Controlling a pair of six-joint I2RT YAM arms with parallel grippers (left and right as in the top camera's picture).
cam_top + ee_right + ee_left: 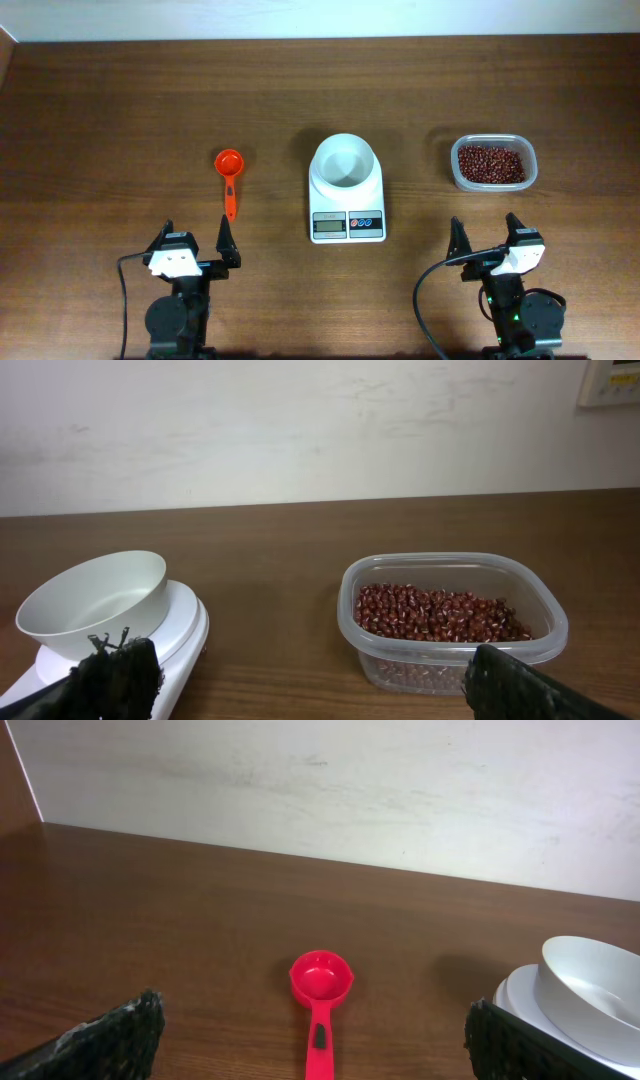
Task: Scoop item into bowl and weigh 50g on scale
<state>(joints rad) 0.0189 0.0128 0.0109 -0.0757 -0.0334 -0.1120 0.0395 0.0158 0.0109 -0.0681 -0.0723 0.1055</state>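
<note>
The left gripper (196, 228) and right gripper (484, 224) stand spread, empty; a careless grasp could push the scoop (229, 178), centre-left, away.

— What colour is the scoop (229, 165) at nine o'clock from the scale (347, 205)?
— Bright red-orange. The scale and the bowl (345, 160) are white, the display (329, 226) grey, the buttons (365, 222) red and blue.
— And at three o'clock?
— Dark reddish-brown beans (490, 163) in a clear tub (494, 138), on a brown wood-grain table (120, 100).
</note>
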